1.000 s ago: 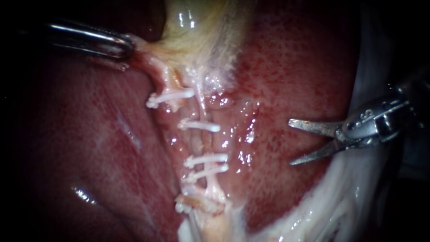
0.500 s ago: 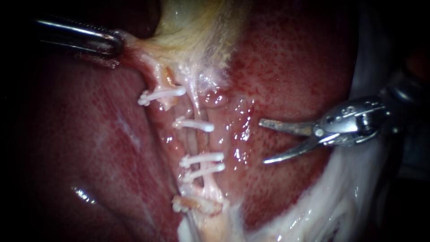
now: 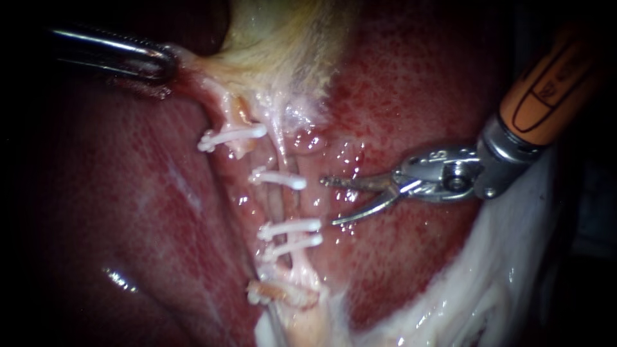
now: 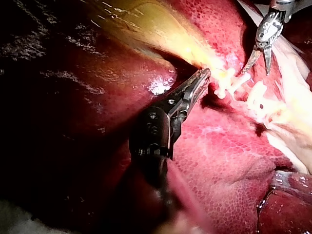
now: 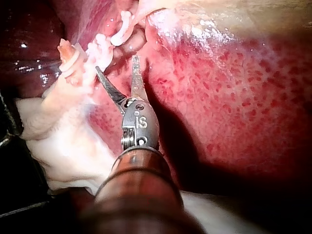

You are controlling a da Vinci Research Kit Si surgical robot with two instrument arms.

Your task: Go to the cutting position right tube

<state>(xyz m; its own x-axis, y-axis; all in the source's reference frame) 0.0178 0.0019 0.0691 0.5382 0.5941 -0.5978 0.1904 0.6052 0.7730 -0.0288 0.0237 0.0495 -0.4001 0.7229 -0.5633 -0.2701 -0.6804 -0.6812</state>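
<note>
Since a second ago my right instrument [image 3: 331, 202], a slender shaft with an orange-brown sleeve and a silver wrist ending in two thin metal blades, has travelled across the liver toward the clipped tubes. Its sleeve has come into the endoscope view, and its jaws stand less wide apart than before. The right tube [image 3: 287, 204], a thin, wet, pale pink strand, runs down from the gallbladder's neck in the middle of that view. Three white plastic clips [image 3: 277, 178] cross it, one higher up and two close together lower down, with a bare stretch between them. The right instrument's jaws are parted with nothing between them, and their tips lie just beside the right tube on its right side, level with that bare stretch and apart from the strand. In the right wrist view the same instrument [image 5: 117, 64] points its spread blades at the cluster of clips; I cannot tell whether a blade touches any of them. Left of the right tube a shorter pinkish strand, the left tube [image 3: 226, 114], carries a white clip of its own and leads up to the gallbladder [image 3: 289, 45], a pale yellow, glistening sac. My left instrument [image 3: 168, 61], a dark shiny metal shaft with narrow jaws, has those jaws clamped on the gallbladder near its neck. The mottled red liver [image 3: 411, 83] lies under and around everything, and white stringy tissue [image 3: 488, 283] borders it below the right instrument.
</note>
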